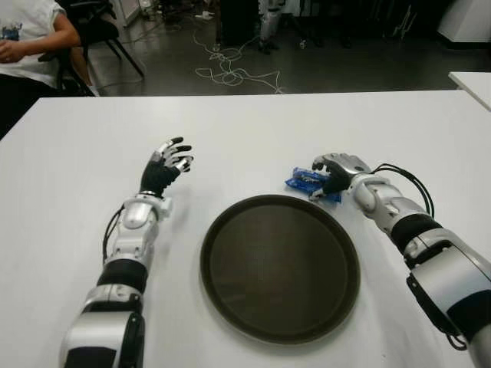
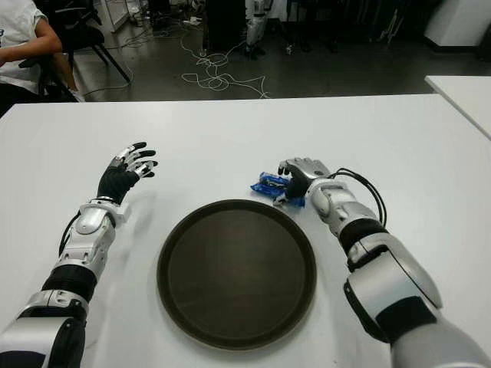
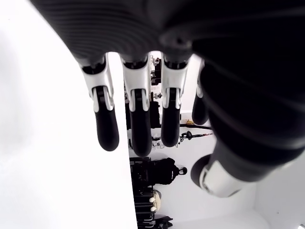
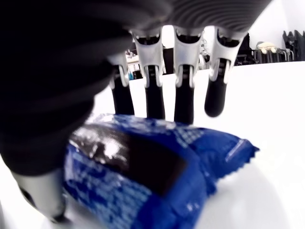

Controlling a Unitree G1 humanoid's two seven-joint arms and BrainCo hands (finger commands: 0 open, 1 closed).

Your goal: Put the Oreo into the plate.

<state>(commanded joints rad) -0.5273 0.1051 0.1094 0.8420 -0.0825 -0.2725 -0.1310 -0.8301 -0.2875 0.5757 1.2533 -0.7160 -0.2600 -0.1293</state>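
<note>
Blue Oreo pack [image 1: 311, 184] is seen on white table [image 1: 253, 138], just beyond far right rim of round dark plate [image 1: 280, 267], not inside it. Right hand [image 1: 334, 173] is placed over pack; fingers [image 4: 183, 102] are reached across its far side and thumb is set at near side, so pack is loosely enclosed, still lying on table. Left hand [image 1: 165, 169] is shown left of plate, well apart, fingers [image 3: 107, 129] extended and spread, nothing held. Seated person [image 1: 27, 38] is partly seen beyond table's far left corner.

Blue Oreo pack [image 1: 307, 182] on table, just beyond dark round plate [image 1: 230, 299].
</note>
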